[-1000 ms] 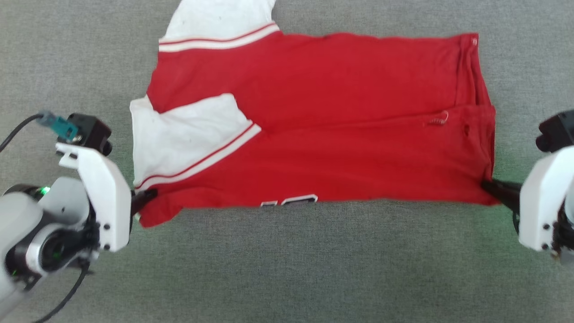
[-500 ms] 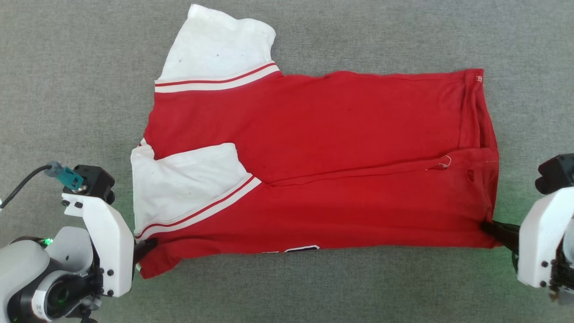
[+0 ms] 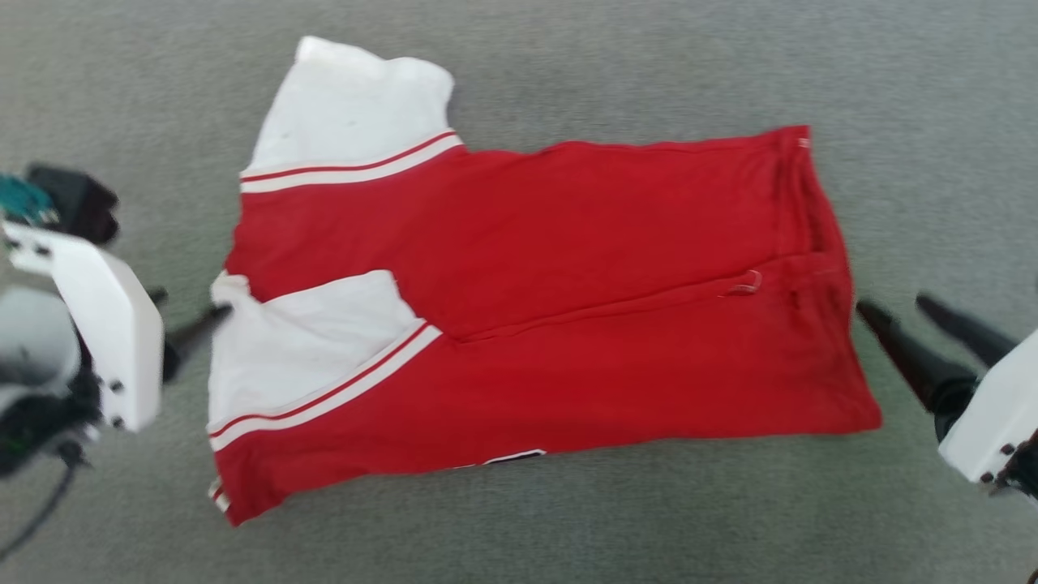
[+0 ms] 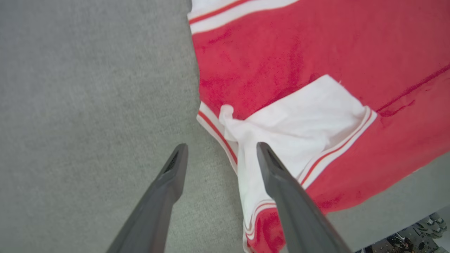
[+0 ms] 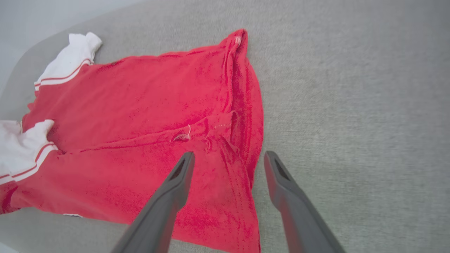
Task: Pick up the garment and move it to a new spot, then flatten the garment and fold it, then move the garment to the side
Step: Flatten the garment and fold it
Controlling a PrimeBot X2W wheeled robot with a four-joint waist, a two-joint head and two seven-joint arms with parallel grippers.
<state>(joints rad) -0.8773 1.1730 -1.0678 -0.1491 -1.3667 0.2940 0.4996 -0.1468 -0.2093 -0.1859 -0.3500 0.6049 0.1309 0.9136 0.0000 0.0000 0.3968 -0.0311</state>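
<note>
Lying on the gray table [image 3: 519, 527], the red garment [image 3: 584, 268] is resting folded over on itself, with its long side going from left to right in the head view. One white sleeve [image 3: 357, 105] is sticking out at the far left corner. The other white sleeve [image 3: 308, 349] is lying folded in on top of the red part, with its red-and-white striped trim [image 3: 324, 397] running on a slant. A tiny bit of the black-and-white number print [image 3: 515, 457] is peeking out at the near edge. A folded red edge is running across the middle, and a small white thread loop [image 3: 744, 284] is sitting on it near the right end. The left hand [image 3: 193, 302] is hanging just beside the left edge of the garment, near the folded-in sleeve. Its two dark fingers [image 4: 168, 189] are standing wide apart and are holding nothing. In the left wrist view one finger is showing over the bare table and the other over the white sleeve, and I cannot tell if it is touching the cloth. The right hand [image 3: 890, 302] is hanging just off the right edge, by the hem. Its fingers are also spreading wide and are gripping nothing. In the right wrist view one is showing over the red cloth and the other over the table. The head view is looking a bit blurry.
</note>
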